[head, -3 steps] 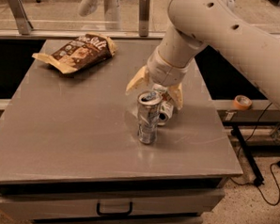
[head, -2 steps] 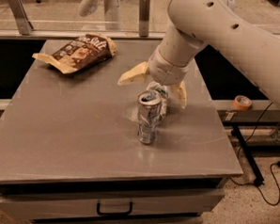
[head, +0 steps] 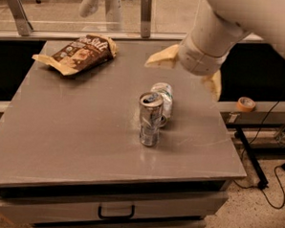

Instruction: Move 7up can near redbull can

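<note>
A smooth grey metal table (head: pixel 60 131) holds two drinks cans near its middle. The redbull can (head: pixel 150 120), tall, slim, silver and dented at the waist, stands upright. The 7up can (head: pixel 164 100), shorter and wider with pale green and white markings, lies on its side just behind it and to the right, touching or nearly so. Above and behind them hangs the gripper (head: pixel 185 74) on a thick white arm, its tan fingers (head: pixel 161 57) spread wide apart, gripping nothing. A crinkled brown snack bag (head: pixel 78 52) lies at the far left corner.
</note>
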`<state>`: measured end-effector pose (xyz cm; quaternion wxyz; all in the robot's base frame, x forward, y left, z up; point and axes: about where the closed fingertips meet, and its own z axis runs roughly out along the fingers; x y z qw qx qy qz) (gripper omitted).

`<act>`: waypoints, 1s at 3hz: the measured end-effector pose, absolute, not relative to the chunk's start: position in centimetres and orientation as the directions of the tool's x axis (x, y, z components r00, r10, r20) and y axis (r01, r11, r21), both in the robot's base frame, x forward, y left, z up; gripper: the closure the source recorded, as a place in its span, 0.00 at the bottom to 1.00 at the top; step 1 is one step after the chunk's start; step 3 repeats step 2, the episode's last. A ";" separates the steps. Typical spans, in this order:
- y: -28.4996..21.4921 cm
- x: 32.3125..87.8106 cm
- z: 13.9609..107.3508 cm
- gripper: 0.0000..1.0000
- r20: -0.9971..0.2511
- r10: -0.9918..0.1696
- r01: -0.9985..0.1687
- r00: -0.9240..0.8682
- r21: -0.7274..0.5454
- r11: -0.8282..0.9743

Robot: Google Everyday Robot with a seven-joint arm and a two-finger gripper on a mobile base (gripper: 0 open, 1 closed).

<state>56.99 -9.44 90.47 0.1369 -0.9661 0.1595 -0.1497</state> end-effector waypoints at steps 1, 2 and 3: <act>-13.3 55.5 93.7 0.00 0.323 -0.446 -0.379 0.835 -0.252 -0.891; -13.7 55.4 94.2 0.00 0.337 -0.460 -0.395 0.821 -0.247 -0.885; -13.7 55.4 94.2 0.00 0.337 -0.460 -0.395 0.821 -0.247 -0.885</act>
